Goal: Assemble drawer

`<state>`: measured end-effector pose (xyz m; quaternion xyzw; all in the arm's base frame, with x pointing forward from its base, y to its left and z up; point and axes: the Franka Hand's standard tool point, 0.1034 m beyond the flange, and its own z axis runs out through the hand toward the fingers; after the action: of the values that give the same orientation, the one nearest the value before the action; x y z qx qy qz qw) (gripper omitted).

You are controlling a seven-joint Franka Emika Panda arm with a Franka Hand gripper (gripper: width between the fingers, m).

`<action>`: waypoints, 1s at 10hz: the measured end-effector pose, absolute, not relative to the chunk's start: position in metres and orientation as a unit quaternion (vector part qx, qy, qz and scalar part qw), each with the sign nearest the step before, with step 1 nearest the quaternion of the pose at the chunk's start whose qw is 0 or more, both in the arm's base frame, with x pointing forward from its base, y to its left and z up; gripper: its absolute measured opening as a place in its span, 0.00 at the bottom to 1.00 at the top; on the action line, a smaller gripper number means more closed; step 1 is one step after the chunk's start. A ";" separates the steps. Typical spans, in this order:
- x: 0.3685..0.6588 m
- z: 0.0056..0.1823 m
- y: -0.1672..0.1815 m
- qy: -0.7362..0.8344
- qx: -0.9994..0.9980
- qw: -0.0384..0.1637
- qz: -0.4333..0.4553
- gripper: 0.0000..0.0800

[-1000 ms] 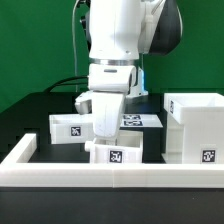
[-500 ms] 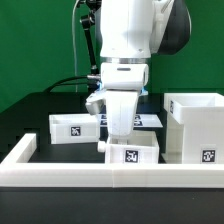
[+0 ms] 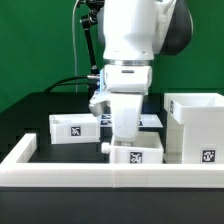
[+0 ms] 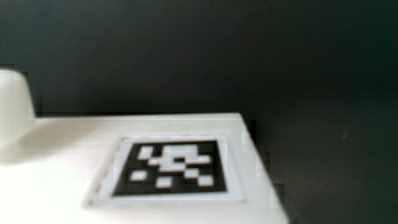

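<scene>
Over the last second your gripper (image 3: 110,146) has carried the tray (image 3: 140,154) toward the exterior view's right. The tray is now low and just beside the shell (image 3: 196,125). The gripper looks clamped on the tray's wall, so lining it up with the shell likely comes next.

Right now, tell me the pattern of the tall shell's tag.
Black-and-white squares; the tag shows best in the exterior view.

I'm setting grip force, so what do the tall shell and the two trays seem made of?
The tall shell, far tray and near tray: likely rigid white plastic, smooth matt finish, judging by uniform colour, thick walls and no gleam.
</scene>
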<state>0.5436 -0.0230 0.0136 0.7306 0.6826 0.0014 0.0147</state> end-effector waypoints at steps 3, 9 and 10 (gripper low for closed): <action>0.542 0.013 -0.023 0.688 0.726 0.011 -0.006 0.05; 0.542 0.012 -0.022 0.684 0.730 0.012 -0.002 0.05; 0.541 0.011 -0.028 0.698 0.716 0.007 0.002 0.05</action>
<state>0.5412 -0.0284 0.0105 0.7158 0.6983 0.0016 0.0070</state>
